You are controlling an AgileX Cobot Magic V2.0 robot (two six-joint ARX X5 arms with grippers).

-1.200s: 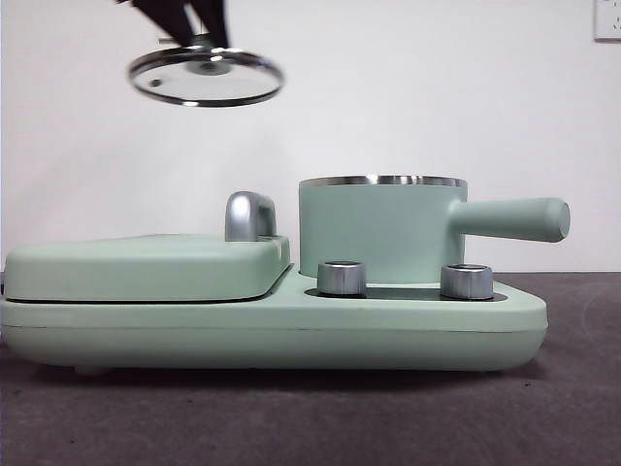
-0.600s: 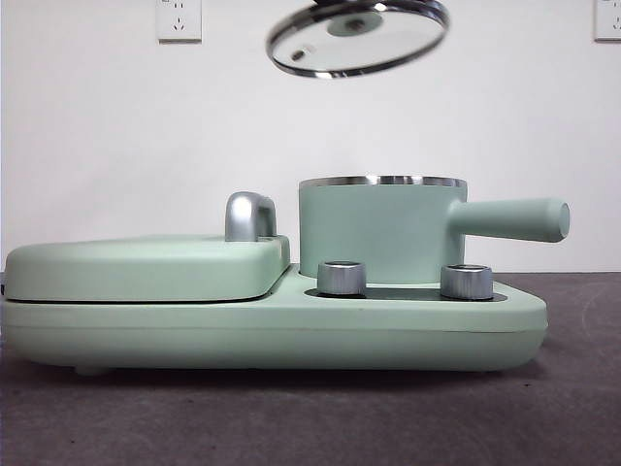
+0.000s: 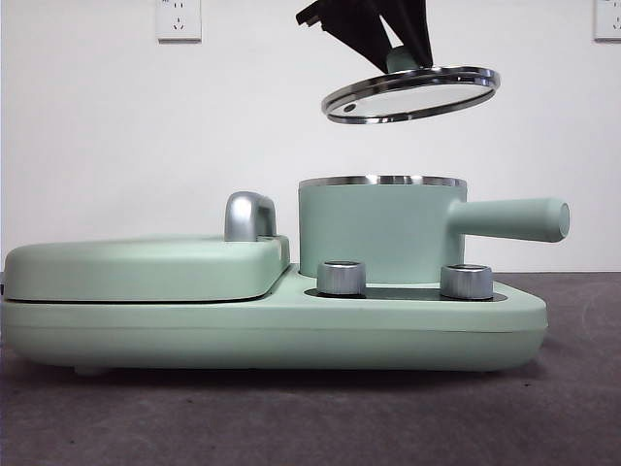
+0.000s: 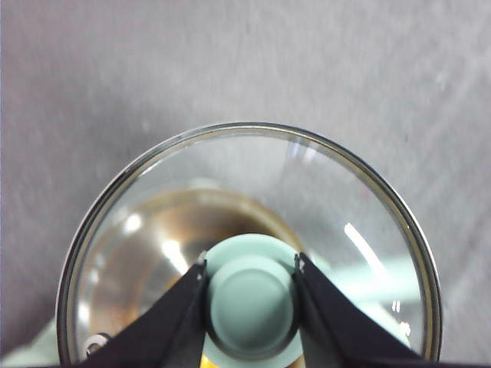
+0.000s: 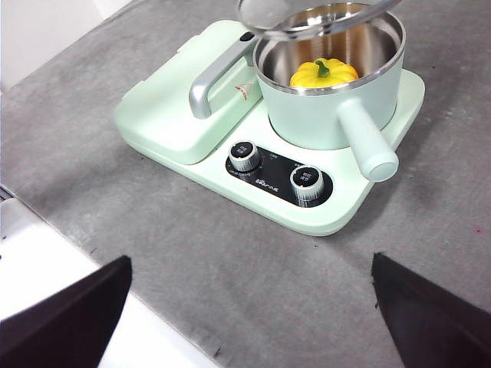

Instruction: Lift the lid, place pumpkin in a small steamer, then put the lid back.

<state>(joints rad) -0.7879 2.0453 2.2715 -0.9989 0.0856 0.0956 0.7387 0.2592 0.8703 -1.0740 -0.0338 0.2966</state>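
Above the steamer (image 3: pixel 380 231), clear of its steel rim, the lid (image 3: pixel 412 94) hangs tilted, its left edge lower than its right. The left gripper (image 4: pixel 250 264) has its two black jaws clamped on the lid's mint-green knob (image 4: pixel 252 300), one on each side. In the front view that gripper (image 3: pixel 403 53) comes down from the top edge, and only its dark lower part shows; the knob shows between the jaw tips there. Through the glass in the left wrist view only a blurred brownish round, pale green streaks and a bit of the pumpkin's yellow can be made out.

The pumpkin (image 5: pixel 323 73) sits inside the steamer, on its steel floor, stem up. It is seen clearly only from the right wrist view; in the front view the pot wall hides it fully. There too the lid (image 5: pixel 314 15) is cut off by the picture's edge.

The steamer stands on the right part of the base (image 3: pixel 272 330), its handle (image 3: pixel 509 218) pointing right, behind two silver knobs (image 3: pixel 342 278). The flat cover (image 3: pixel 146 267) with a steel handle (image 3: pixel 249 216) lies to the left.

The right gripper (image 5: pixel 253 307) waits high and well apart from the base, jaws spread wide with nothing between them; only their tips show.
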